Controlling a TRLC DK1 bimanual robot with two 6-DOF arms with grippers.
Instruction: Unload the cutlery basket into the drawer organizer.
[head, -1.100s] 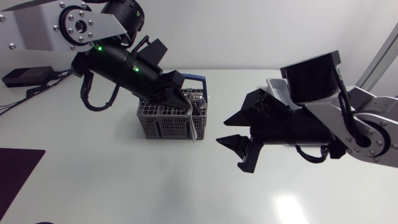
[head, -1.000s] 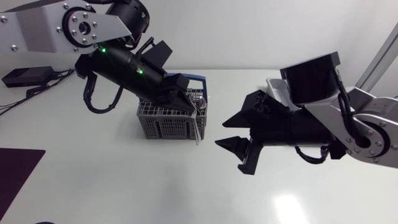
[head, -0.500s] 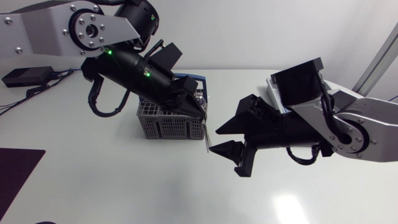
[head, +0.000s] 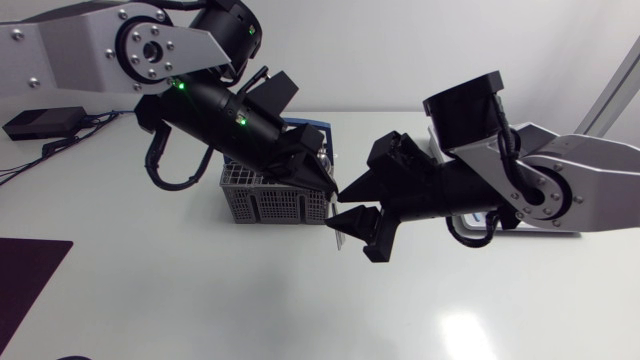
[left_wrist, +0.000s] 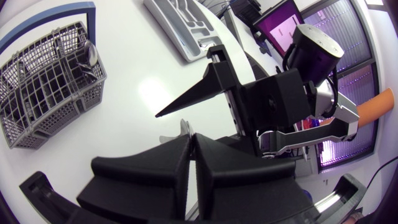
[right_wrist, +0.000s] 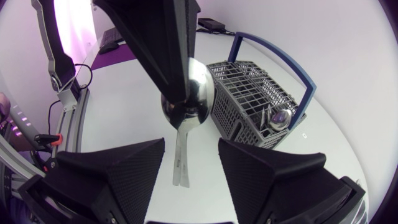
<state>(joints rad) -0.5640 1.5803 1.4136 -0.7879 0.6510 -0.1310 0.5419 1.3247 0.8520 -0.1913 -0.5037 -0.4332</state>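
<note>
Clamping two stiff, probably slick nested steel spoons (right_wrist: 193, 113) by the bowls, black left gripper (right_wrist: 176, 94) hangs; black right gripper (right_wrist: 191, 144) gapes empty; grasp the handles.

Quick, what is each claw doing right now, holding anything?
Left gripper: shut on two nested spoons, at their bowls.
Right gripper: open, astride the spoons' handles, not touching them.

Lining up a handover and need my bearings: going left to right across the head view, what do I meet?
Black box with cables → cutlery basket → right gripper, open just past the basket's right end.
</note>
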